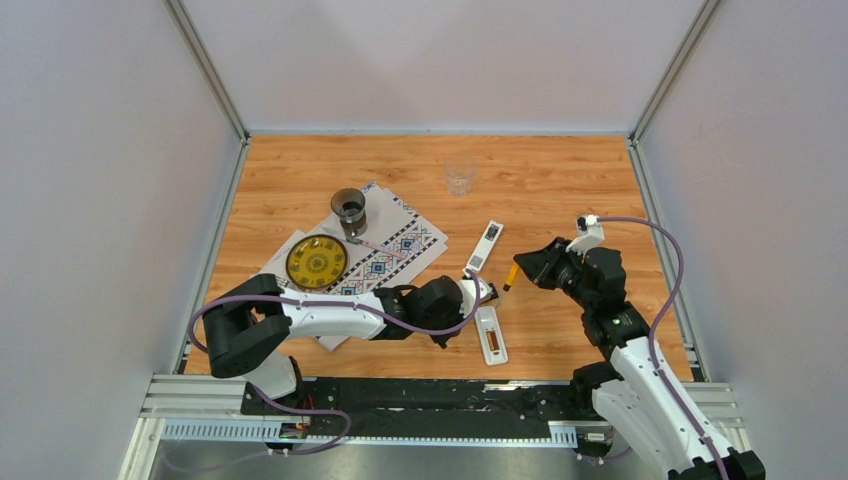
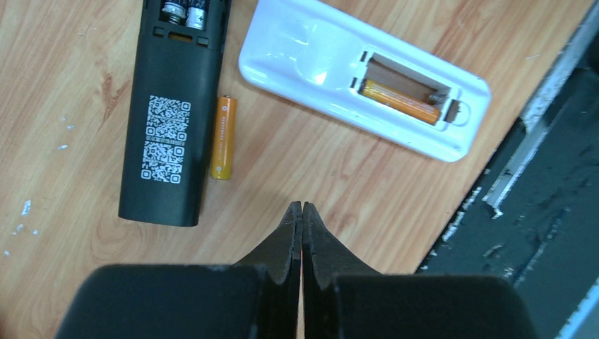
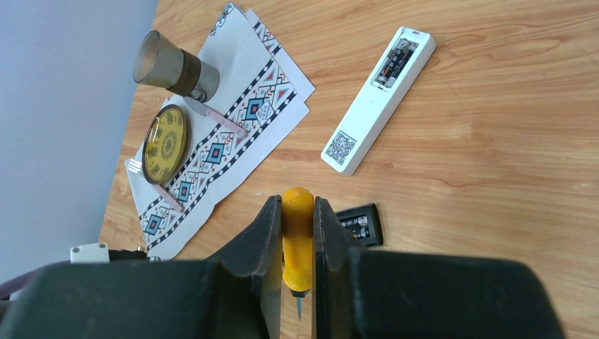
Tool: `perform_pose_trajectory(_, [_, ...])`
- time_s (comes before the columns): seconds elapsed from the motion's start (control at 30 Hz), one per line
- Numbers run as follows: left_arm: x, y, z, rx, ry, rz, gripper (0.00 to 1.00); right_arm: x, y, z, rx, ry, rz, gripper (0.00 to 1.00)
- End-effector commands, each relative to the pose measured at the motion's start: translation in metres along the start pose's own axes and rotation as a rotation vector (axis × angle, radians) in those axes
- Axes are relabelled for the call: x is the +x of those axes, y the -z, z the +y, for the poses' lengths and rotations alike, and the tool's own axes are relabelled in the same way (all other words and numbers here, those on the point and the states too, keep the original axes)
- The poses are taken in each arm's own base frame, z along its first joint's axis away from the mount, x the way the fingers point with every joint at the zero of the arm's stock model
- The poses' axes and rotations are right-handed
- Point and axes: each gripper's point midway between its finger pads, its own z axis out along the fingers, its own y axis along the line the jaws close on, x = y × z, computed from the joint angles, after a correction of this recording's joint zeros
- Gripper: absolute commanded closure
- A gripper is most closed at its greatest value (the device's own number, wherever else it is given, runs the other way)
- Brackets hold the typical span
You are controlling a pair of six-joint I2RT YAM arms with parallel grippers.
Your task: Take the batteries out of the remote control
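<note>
In the left wrist view a white remote lies back up with its compartment open and one orange battery inside. A black remote lies to its left, with two silver-ended batteries showing in its open end. A loose orange battery lies on the wood beside the black remote. My left gripper is shut and empty, just short of them. My right gripper is shut on the orange-handled screwdriver, above the table near the black remote. A second white remote lies further off, also open.
A patterned placemat at the back left carries a yellow plate and a dark cup. A clear glass stands at the back. The near white remote lies close to the table's front edge, by the black rail.
</note>
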Motion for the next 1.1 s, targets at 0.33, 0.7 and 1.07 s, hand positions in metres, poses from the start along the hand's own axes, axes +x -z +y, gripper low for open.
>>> perform_pose_trajectory(0.33, [-0.032,0.028,-0.008,0.108,0.217,-0.085,1.0,0.026,0.012,0.012,-0.044,0.056,0.035,1.0])
perform_pose_trajectory(0.7, [-0.067,0.049,-0.003,0.202,0.34,-0.232,1.0,0.008,0.01,0.026,-0.01,0.116,0.011,1.0])
perform_pose_trajectory(1.07, [-0.064,0.034,-0.008,0.266,0.407,-0.195,1.0,-0.002,0.015,0.006,0.119,0.131,-0.044,1.0])
